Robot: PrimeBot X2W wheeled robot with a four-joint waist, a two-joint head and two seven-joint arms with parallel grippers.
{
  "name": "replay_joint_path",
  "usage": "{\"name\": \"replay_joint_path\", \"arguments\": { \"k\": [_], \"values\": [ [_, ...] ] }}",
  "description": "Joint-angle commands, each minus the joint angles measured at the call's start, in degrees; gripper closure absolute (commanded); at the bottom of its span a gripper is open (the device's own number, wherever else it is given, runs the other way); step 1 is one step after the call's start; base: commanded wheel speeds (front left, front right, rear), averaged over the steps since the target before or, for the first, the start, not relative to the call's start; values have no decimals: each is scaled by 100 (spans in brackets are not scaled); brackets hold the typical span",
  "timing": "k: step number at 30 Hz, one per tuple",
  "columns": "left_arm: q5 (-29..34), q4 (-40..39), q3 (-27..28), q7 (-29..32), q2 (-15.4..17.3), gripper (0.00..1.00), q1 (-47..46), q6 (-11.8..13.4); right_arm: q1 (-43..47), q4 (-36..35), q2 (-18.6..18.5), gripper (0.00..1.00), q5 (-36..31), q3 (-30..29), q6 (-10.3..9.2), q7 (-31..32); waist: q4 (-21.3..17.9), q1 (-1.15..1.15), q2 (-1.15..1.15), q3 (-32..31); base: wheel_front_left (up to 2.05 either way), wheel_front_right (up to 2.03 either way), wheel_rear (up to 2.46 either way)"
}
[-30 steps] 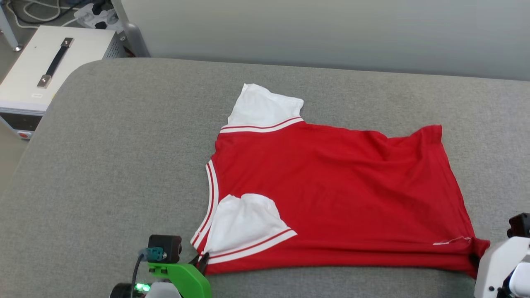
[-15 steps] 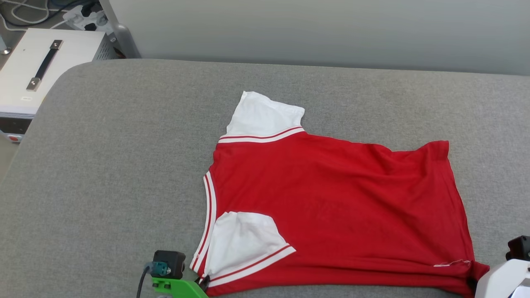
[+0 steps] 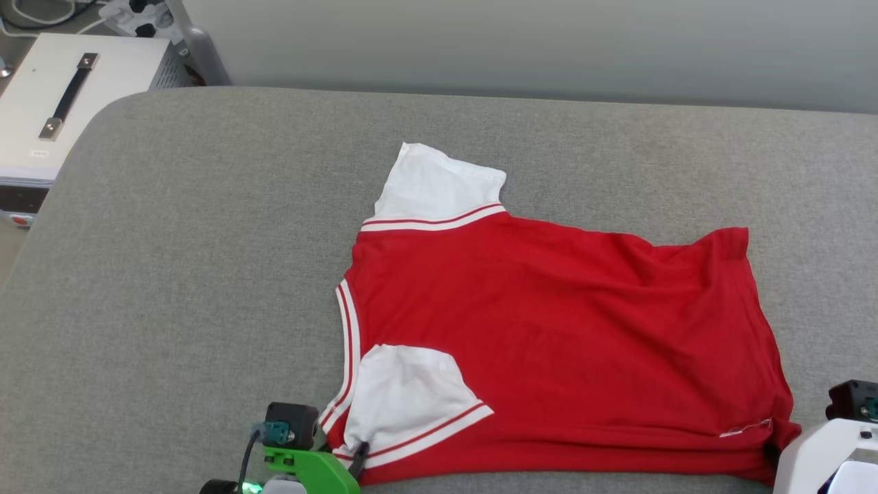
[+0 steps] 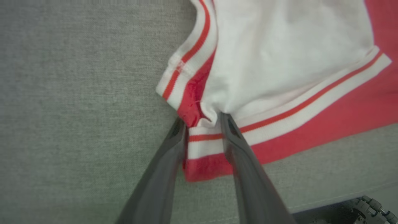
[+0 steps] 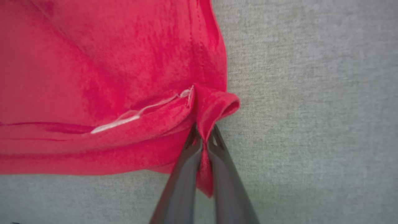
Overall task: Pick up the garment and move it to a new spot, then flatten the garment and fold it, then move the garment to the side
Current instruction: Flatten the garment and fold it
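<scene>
- a red jersey-style shirt with white short sleeves and red-and-white striped trim (image 3: 549, 329) lies spread out, a plain red face up, on a wide grey fabric-covered cushion (image 3: 206, 274). it sits towards the cushion's near edge, right of its middle.
- the shirt's neck end points to the cushion's left side and its hem to the right side. one white sleeve reaches towards the far edge, and the other is folded over the red body by the near edge.
- the left gripper (image 4: 202, 123) is at the cushion's near edge, at the shirt's neck-end corner. its two dark fingers stand parted, and a strip of striped trim lies flat between them, not pinched.
- the right gripper (image 5: 203, 137) is further right along the same near edge. its fingers are pressed together on a small bunched fold of the red hem corner.
- a white metal box (image 3: 116, 68) with a black strap handle (image 3: 65, 92) stands just off the cushion's far left corner.
</scene>
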Motion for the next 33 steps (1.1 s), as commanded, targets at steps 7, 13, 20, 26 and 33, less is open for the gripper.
{"name": "replay_joint_path", "arguments": {
  "k": [7,13,20,26,33],
  "values": [
    [71,-45,112,-344,-6,0,-117,12,-151,-122,-95,0,202,160,-11,-505,-4,0,0,-316,0,0,0],
    [364,-598,272,-1307,69,0,-312,-94,-192,-772,-248,0,394,391,-11,-1502,-18,0,0,-517,0,0,0],
    [689,-724,362,-2331,-18,0,-293,-70,-209,-923,-230,0,125,502,-11,-2808,-84,0,0,-535,0,0,0],
    [922,-776,533,-2607,-131,0,-201,-185,-190,-864,15,0,43,527,-11,-3708,-158,0,0,-438,0,0,0],
    [1257,-890,964,-2625,-353,0,-180,-421,-283,-793,143,0,-2,652,-11,-4207,-318,0,0,-238,0,0,0]
  ]
}}
